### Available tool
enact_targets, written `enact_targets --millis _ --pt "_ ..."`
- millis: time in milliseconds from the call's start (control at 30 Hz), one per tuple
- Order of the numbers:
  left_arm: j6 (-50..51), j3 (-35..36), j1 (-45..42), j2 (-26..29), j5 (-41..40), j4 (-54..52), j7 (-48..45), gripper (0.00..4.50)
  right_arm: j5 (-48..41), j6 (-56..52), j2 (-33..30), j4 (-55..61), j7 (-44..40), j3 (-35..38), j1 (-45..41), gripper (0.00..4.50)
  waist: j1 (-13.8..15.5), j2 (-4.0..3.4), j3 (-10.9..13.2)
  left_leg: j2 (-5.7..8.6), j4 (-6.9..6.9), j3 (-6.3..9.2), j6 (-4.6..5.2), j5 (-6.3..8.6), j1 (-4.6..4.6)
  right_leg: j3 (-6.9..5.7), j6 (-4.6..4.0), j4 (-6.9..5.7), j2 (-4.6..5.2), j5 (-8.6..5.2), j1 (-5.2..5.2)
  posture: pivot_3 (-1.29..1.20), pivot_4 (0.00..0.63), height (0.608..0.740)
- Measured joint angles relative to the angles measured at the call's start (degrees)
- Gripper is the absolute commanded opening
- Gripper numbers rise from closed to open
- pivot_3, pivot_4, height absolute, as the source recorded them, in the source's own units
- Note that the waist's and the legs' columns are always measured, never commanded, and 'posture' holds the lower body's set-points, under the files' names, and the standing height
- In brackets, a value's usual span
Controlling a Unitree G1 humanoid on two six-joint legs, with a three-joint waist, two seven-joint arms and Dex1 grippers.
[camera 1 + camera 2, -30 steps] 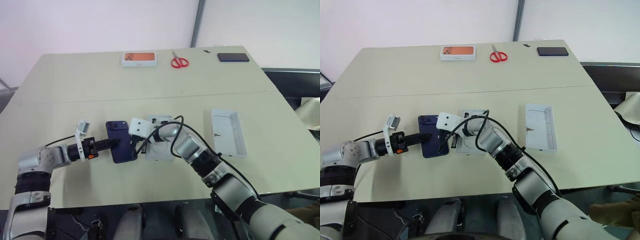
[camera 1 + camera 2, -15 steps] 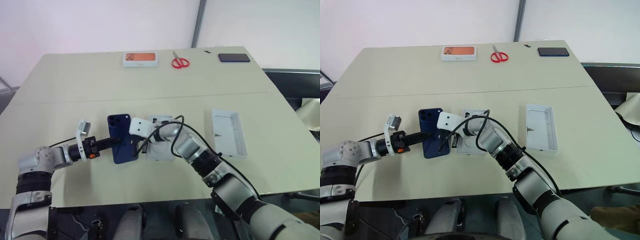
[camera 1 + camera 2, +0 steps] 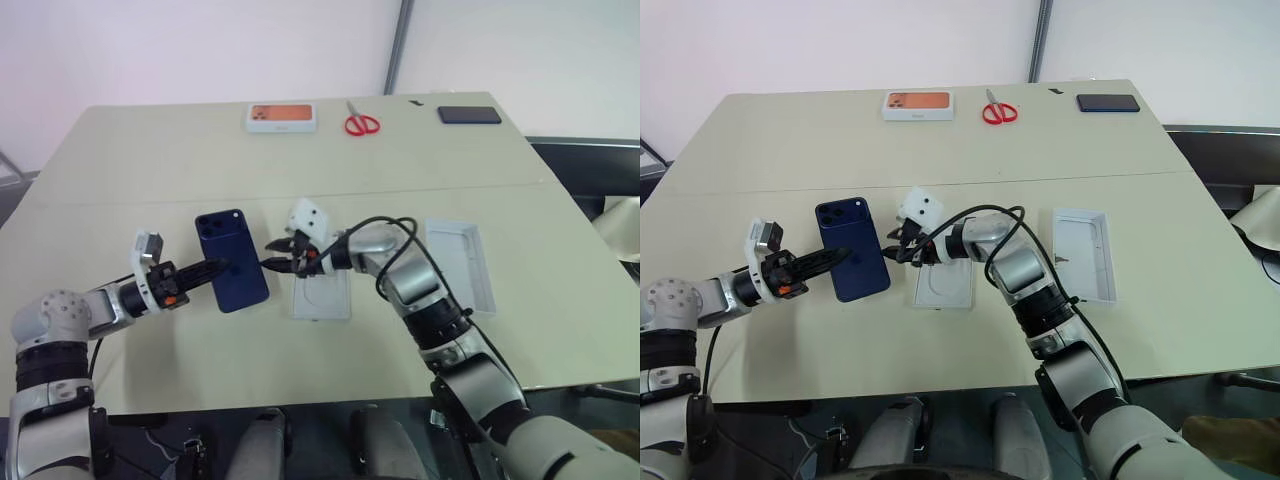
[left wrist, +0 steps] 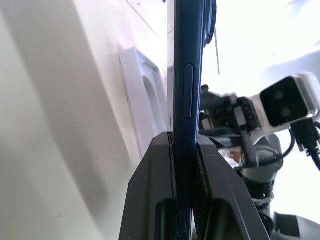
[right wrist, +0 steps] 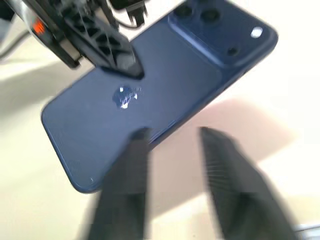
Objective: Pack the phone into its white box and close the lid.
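The left end effector (image 3: pixel 222 267) clamps the slim, glossy dark blue phone (image 3: pixel 231 260) above the counter's (image 3: pixel 150 180) near-left part. The right end effector (image 3: pixel 277 259) stands parted just beside it, empty.

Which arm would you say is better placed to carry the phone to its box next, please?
Left. Its tool is clamped on the phone, lifted off the table. The right tool is open beside the phone's edge, gripping nothing. The white tray lies further right.
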State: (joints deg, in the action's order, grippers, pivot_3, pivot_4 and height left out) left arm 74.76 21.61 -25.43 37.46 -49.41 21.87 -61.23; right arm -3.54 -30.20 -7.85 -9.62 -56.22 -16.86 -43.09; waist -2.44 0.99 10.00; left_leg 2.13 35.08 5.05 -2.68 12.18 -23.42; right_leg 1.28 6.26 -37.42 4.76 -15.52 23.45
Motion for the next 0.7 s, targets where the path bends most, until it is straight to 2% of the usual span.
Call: enact_targets --millis 33,233,367,700 --pt "0.1 0.0 0.0 0.1 -0.1 -0.5 0.0 0.0 -0.6 -0.7 -1.2 1.5 -0.6 0.0 0.7 3.29 0.0 0.0 0.0 0.0 -0.01 -0.01 0.0 0.0 0.0 0.0 0.0 0.01 0.0 0.0 0.0 0.0 0.15 0.74" --pt "1.8 -0.5 1.0 1.3 -1.4 -3.2 -1.3 0.0 -4.5 -6.0 -13.3 13.6 -7.3 -1.1 7.4 3.29 0.0 0.01 0.0 0.01 -0.01 -0.04 0.01 0.01 -0.03 -0.01 0.0 0.07 0.01 0.0 0.0 0.0 0.15 0.74" --pt "2.5 -2.5 2.0 2.4 -1.4 -4.6 -3.1 0.0 -3.9 -4.7 -19.5 18.9 -9.4 -4.2 9.4 3.29 -0.2 0.01 0.0 -0.03 -0.04 -0.08 0.02 0.01 -0.02 0.0 0.0 0.1 -0.03 -0.01 0.01 0.0 0.15 0.74" --pt "2.0 -7.3 2.8 5.1 -1.2 -5.7 -7.0 0.0 0.4 -0.6 -20.2 18.9 -5.4 -10.1 11.5 3.29 0.1 0.11 0.1 -0.06 -0.02 -0.07 0.02 0.01 -0.03 -0.01 -0.01 0.13 0.12 -0.01 -0.02 0.0 0.15 0.74"
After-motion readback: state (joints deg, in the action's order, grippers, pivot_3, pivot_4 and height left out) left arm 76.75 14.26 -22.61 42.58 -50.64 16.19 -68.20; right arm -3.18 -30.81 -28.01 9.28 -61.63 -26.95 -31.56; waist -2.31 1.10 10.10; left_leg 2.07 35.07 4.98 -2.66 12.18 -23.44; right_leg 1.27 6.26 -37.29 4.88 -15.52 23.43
